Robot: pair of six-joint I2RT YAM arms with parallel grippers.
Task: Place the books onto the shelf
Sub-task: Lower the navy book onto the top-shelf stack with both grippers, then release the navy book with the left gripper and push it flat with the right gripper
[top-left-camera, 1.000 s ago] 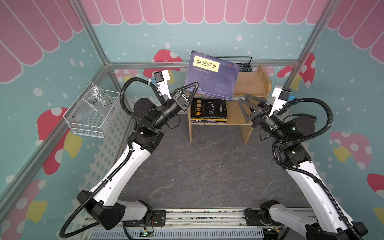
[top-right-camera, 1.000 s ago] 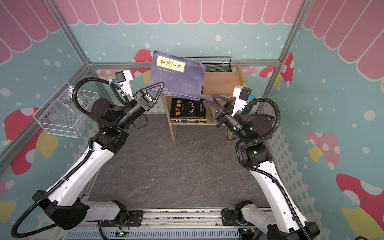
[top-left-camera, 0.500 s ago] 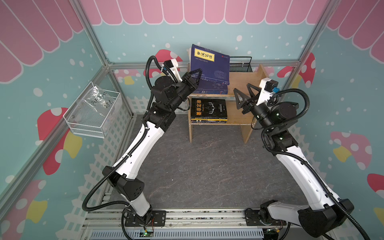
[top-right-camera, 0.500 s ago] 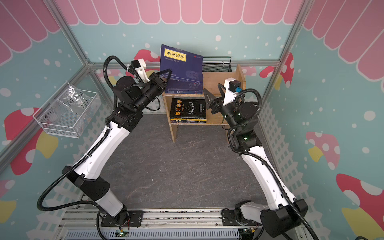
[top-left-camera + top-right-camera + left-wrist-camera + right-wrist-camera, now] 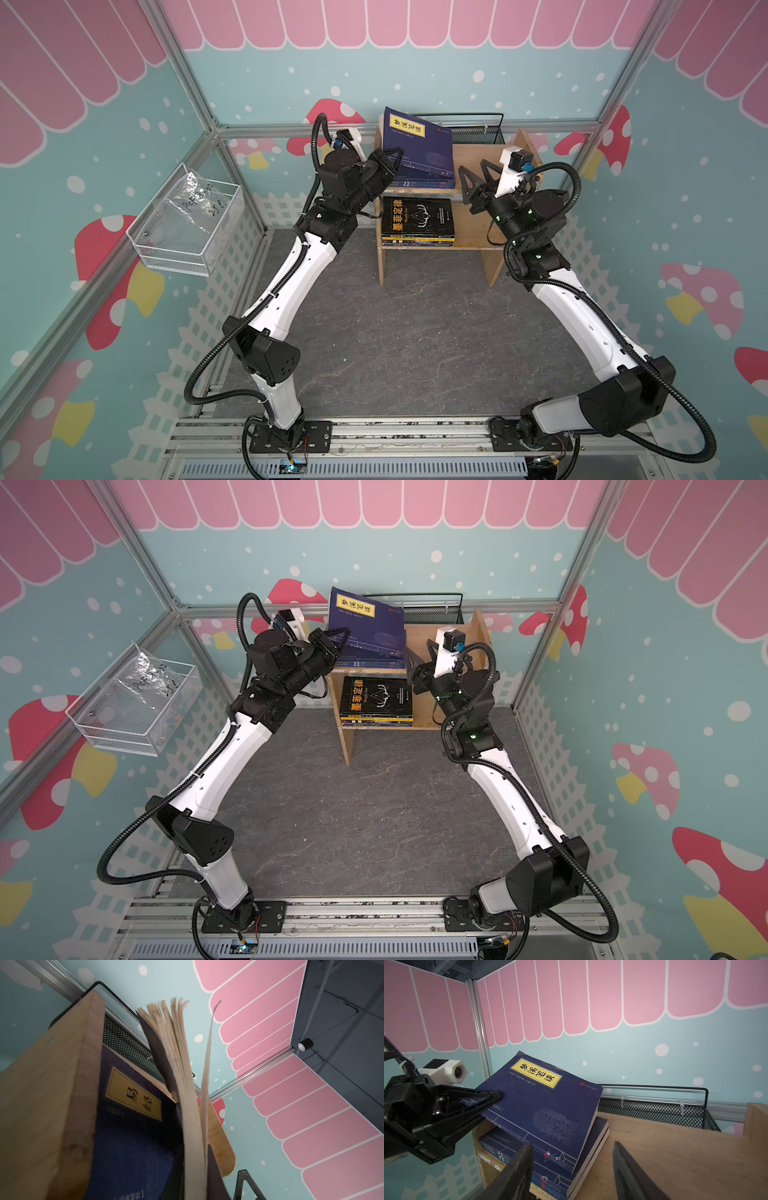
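Your left gripper (image 5: 390, 159) pinches the left edge of the navy paperback with yellow title label (image 5: 419, 143), upper centre in both top views. The book slants onto stacked navy books (image 5: 419, 183) on the top tier of the light-wood shelf (image 5: 473, 151), long axis across the frame, title uppermost. Just right of it, your right gripper (image 5: 473, 168) is spread.

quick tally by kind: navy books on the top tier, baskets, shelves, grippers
navy books: 3 – tilted navy book, two stacked beneath
baskets: 2 – black mesh basket, white wire basket
shelf: 1
grippers: 2 – left gripper, right gripper
total: 8
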